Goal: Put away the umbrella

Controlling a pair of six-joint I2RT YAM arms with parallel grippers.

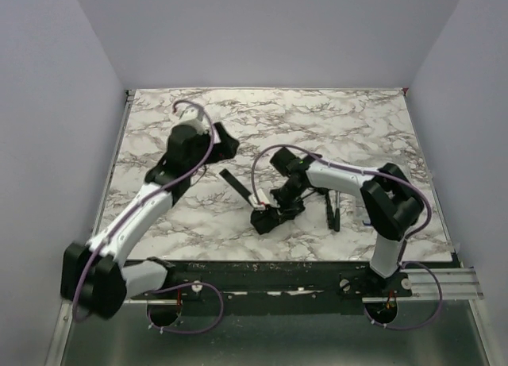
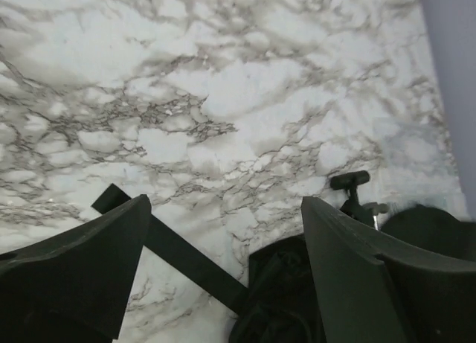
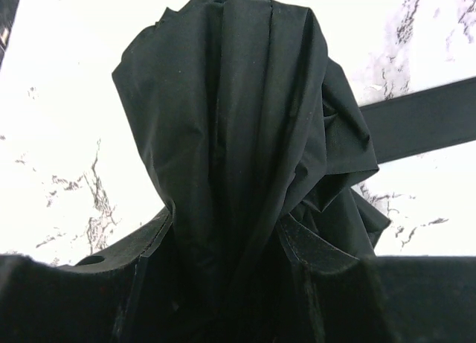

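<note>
The umbrella (image 1: 266,219) is a short bundle of black fabric lying on the marble table near the front middle. Its flat black strap (image 1: 236,185) runs out up and left. My right gripper (image 1: 279,206) is shut on the bundle; in the right wrist view the gathered fabric (image 3: 230,97) fills the space between the fingers (image 3: 320,246), with the strap (image 3: 424,120) at the right. My left gripper (image 1: 226,144) is open and empty, above and left of the strap. In the left wrist view the strap (image 2: 186,257) and the bundle (image 2: 279,291) lie between its spread fingers (image 2: 89,261).
Small thin black tools (image 1: 333,207) lie right of the bundle under the right arm; one T-shaped head shows in the left wrist view (image 2: 349,181). The marble table (image 1: 317,120) is walled in grey at back and sides. A black rail (image 1: 262,275) runs along the front.
</note>
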